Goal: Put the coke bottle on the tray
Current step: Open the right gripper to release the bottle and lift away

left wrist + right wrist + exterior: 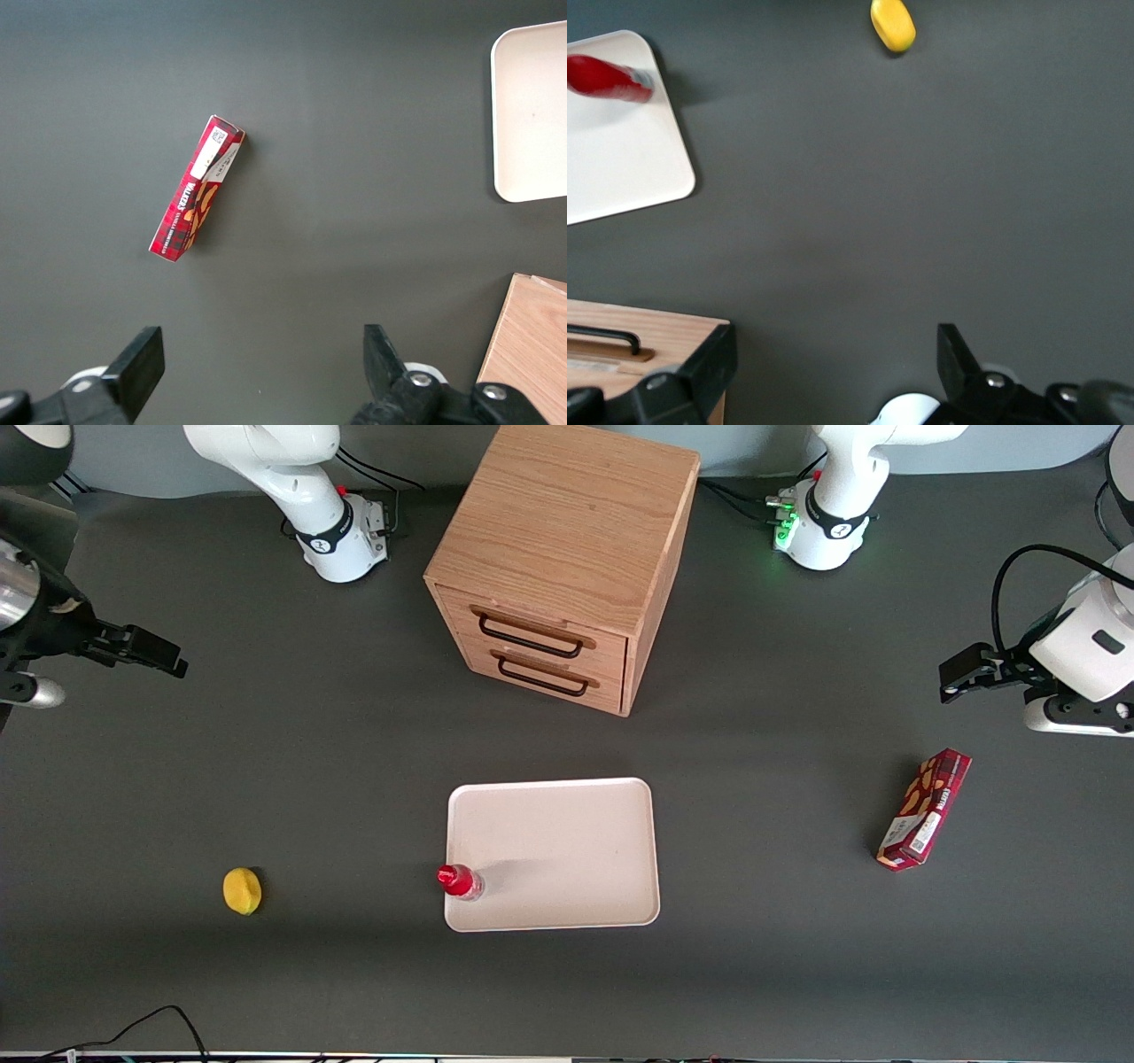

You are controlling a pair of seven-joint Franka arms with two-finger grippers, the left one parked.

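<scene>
The coke bottle point(459, 881), small and red with a red cap, stands upright on the pale cream-pink tray point(567, 850), at the tray's corner nearest the front camera on the working arm's side. It also shows in the right wrist view point(607, 78), on the tray point(620, 168). My right gripper point(170, 657) is open and empty. It hangs above the table at the working arm's end, well apart from the bottle and tray. In the right wrist view the gripper point(833, 354) has both fingers wide apart with bare table between them.
A wooden drawer cabinet point(567, 558) with two closed drawers stands farther from the front camera than the tray. A yellow lemon point(242, 890) lies beside the tray toward the working arm's end. A dark red snack box point(924, 808) lies toward the parked arm's end.
</scene>
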